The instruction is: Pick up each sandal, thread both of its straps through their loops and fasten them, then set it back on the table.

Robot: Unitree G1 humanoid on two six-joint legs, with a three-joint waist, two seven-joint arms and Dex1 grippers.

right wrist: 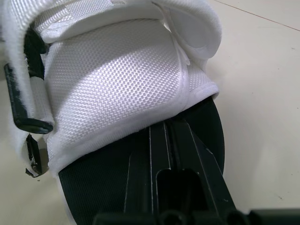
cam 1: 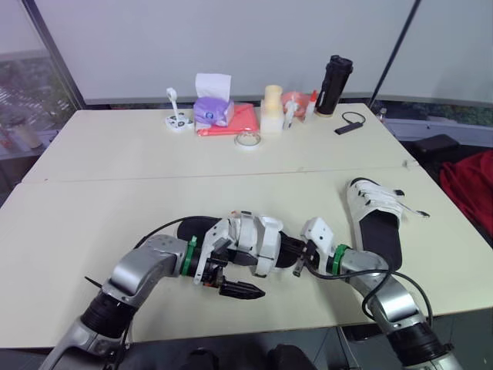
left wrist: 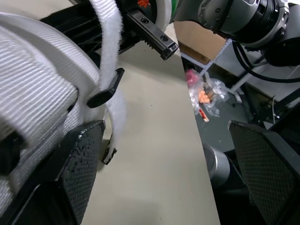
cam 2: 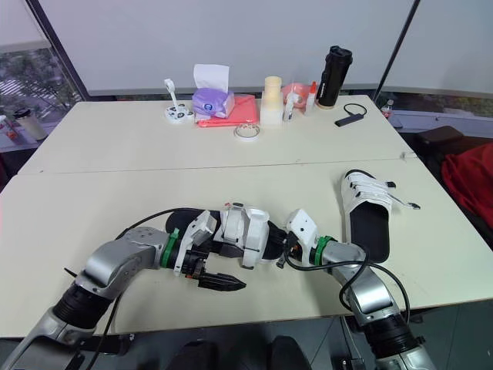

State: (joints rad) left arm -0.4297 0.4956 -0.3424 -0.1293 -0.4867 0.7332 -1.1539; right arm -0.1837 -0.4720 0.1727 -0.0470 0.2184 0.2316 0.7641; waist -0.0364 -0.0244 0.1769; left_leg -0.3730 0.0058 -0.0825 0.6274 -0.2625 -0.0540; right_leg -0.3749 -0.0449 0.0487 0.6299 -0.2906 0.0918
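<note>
Weighing little, the soft-strapped, stiff-soled sandal [cam 1: 253,237] at lower centre likely wants a sole-edge grip; left tool [left wrist: 166,140] gapes empty, right tool [right wrist: 167,136] closed.

Head stereo: forward-down over table [cam 1: 115,154] | wrists: close on sandal [right wrist: 117,79], probably shared

Left arm [cam 1: 150,266] and right arm [cam 1: 385,289] bend inward; left jaws gape, right jaws apparently closed.

White sandal [right wrist: 122,84] (woven mesh upper), black loop [right wrist: 21,112] alongside, end effector [right wrist: 171,140] resting on its insole [right wrist: 93,197], cream table [right wrist: 262,70].
</note>
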